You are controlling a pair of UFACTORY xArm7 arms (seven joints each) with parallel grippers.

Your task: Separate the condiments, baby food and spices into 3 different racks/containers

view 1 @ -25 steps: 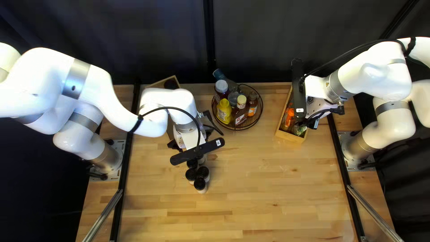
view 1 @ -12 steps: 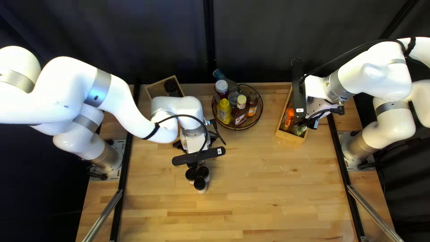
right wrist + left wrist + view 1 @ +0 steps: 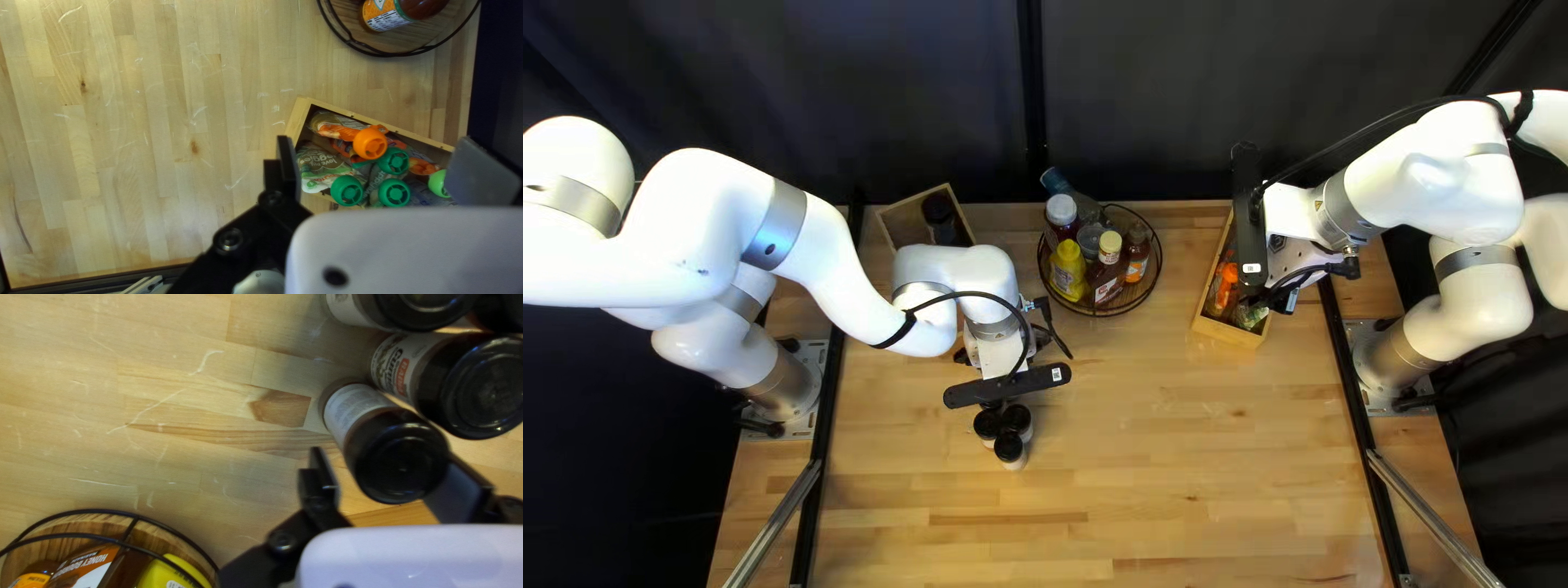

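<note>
In the top left view my left gripper (image 3: 993, 354) is above the black-lidded spice jars (image 3: 1017, 420), its tips hidden. Its own view shows the left gripper (image 3: 388, 476) open around a spice jar's lid (image 3: 402, 463), with a gap at one finger. A wooden box (image 3: 903, 232) holds a dark jar (image 3: 940, 210). Condiment bottles (image 3: 1109, 261) stand in the round wire-rimmed rack (image 3: 1141, 292). Over the baby food box (image 3: 1225, 331), my right gripper (image 3: 1278, 292) hovers; the right wrist view shows the right gripper (image 3: 384, 166) open above pouches (image 3: 322, 166) with coloured caps.
More spice jars (image 3: 473, 389) stand close beside the one between my left fingers. The round rack's rim (image 3: 150, 525) lies off to that gripper's other side. A dark curtain (image 3: 1133, 98) hangs behind the table's far edge.
My left arm has moved down over the spice jars, uncovering more of the wooden box and its dark jar. The right arm has stayed still.
</note>
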